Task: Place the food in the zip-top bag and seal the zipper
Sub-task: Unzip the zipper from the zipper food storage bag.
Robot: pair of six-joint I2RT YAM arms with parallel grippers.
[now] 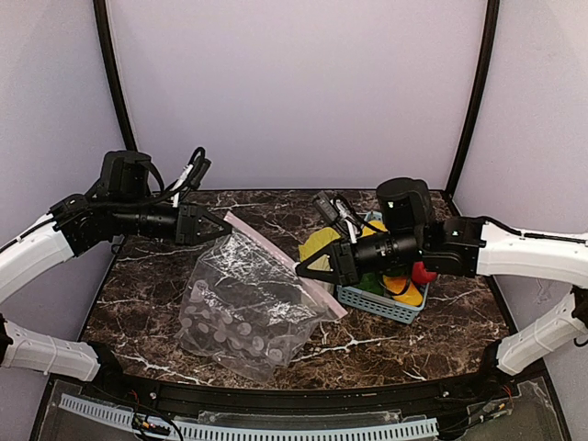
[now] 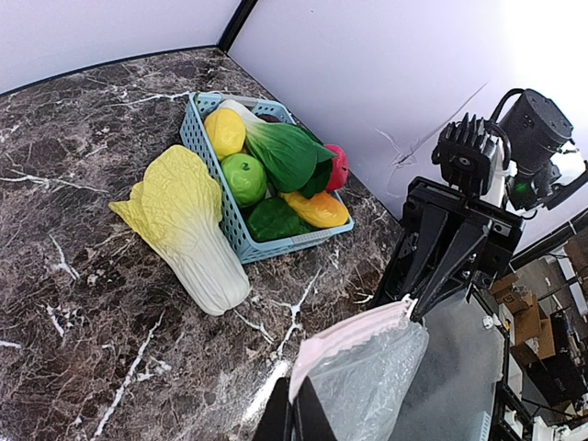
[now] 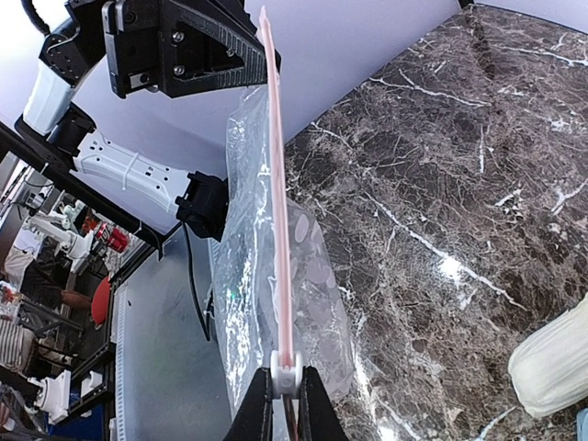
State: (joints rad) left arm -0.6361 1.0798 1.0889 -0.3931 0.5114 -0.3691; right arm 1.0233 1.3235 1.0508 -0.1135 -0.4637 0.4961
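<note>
From above, the right arm (image 1: 514, 248) hides most of the blue basket (image 1: 386, 309). The right wrist view cuts the napa cabbage (image 3: 556, 363) at 4 o'clock.

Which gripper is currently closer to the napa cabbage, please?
Right. The right gripper pinches the zipper partway along, close beside the napa cabbage; the left gripper holds one end of it, farther off.

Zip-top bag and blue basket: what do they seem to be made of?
The zip-top bag looks like thin clear plastic film, glossy: crinkled, see-through, white glints. The basket looks like rigid moulded plastic, light blue, probably semi-matt: thin slotted walls holding shape.
</note>
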